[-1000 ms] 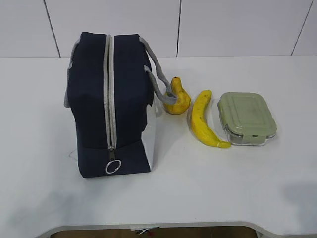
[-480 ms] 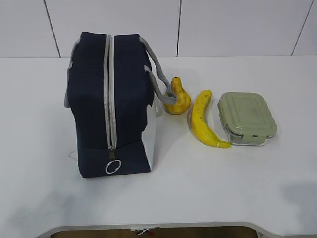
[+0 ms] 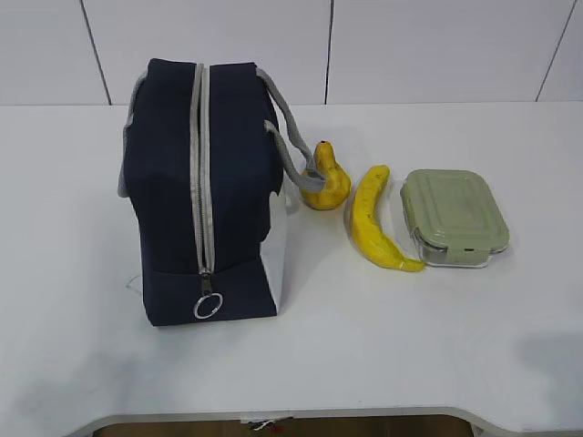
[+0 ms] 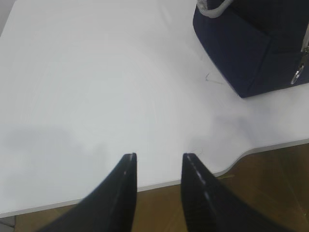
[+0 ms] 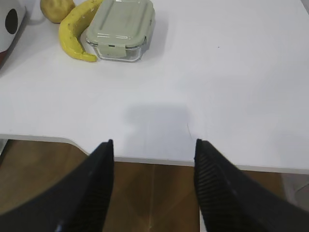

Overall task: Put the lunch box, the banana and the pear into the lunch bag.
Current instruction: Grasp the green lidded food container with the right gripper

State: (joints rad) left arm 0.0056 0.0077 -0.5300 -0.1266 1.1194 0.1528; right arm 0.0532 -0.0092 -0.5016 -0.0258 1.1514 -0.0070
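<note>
Navy fabric lunch bag (image 3: 202, 191) stands zipped on white table (image 3: 437, 337); pear (image 3: 326, 179), banana (image 3: 372, 229), green-lidded lunch box (image 3: 454, 217) beside it. Left gripper (image 4: 159, 161), right gripper (image 5: 152, 147) parted, empty. Risk: zipper (image 3: 199, 173) unopened, bag tips when tugged.

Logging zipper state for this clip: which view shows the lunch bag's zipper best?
The exterior view: the lunch bag faces the camera, its zipper closed full length down to the ring pull. The left wrist view catches only a corner; the right wrist view shows just a sliver of bag.
</note>
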